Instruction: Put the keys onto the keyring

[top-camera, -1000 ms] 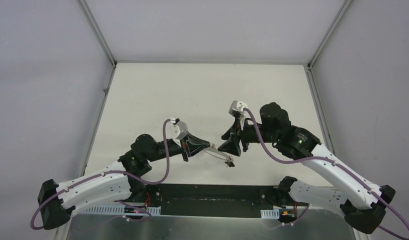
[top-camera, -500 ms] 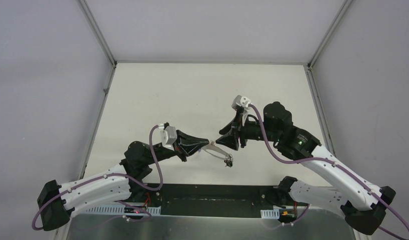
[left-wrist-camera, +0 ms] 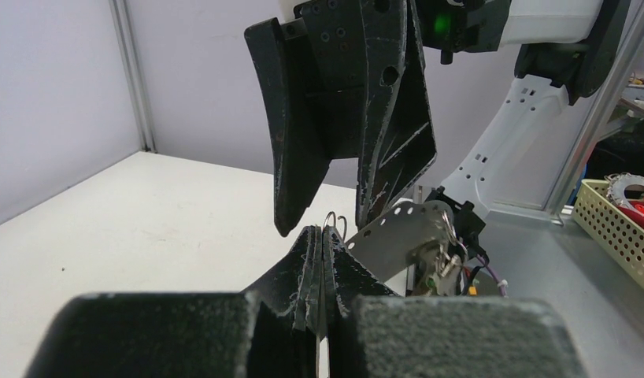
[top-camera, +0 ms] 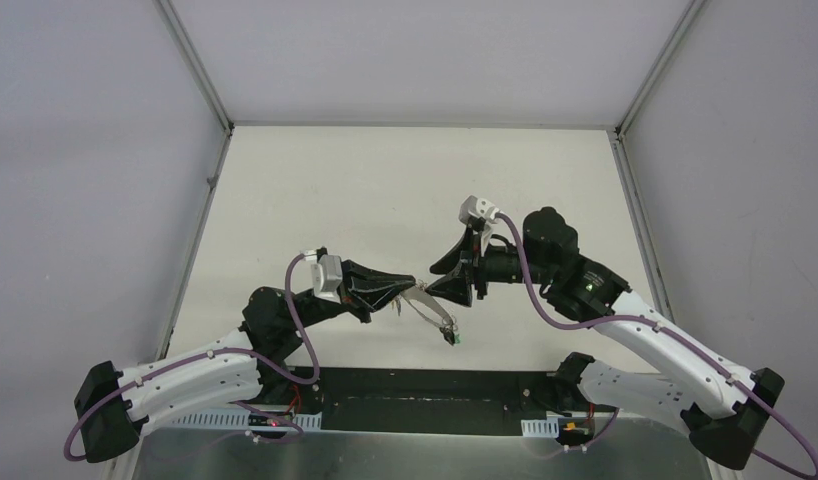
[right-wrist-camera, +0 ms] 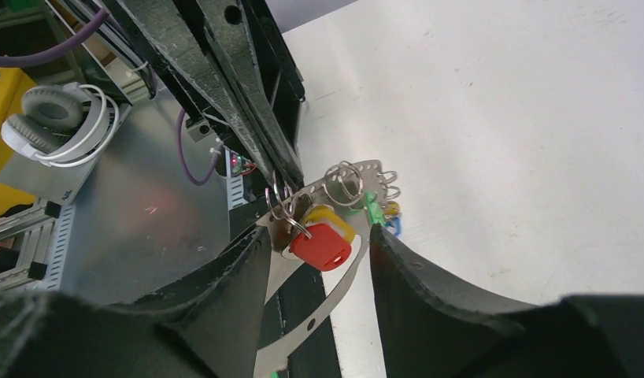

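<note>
The left gripper (right-wrist-camera: 287, 178) is clamping the keyring (left-wrist-camera: 397, 235). The right gripper (left-wrist-camera: 322, 224), jaws apart, is straddling the keys (right-wrist-camera: 323, 246). A basket (left-wrist-camera: 608, 230) is holding something red.

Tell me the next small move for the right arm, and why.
Probably close the right tool on the red-headed key. Its fingers are open and sit on either side of that key, which hangs right by the keyring. The left tool is shut on the keyring's end and holds it off the table, so a grip on the key seems the natural next step.
</note>
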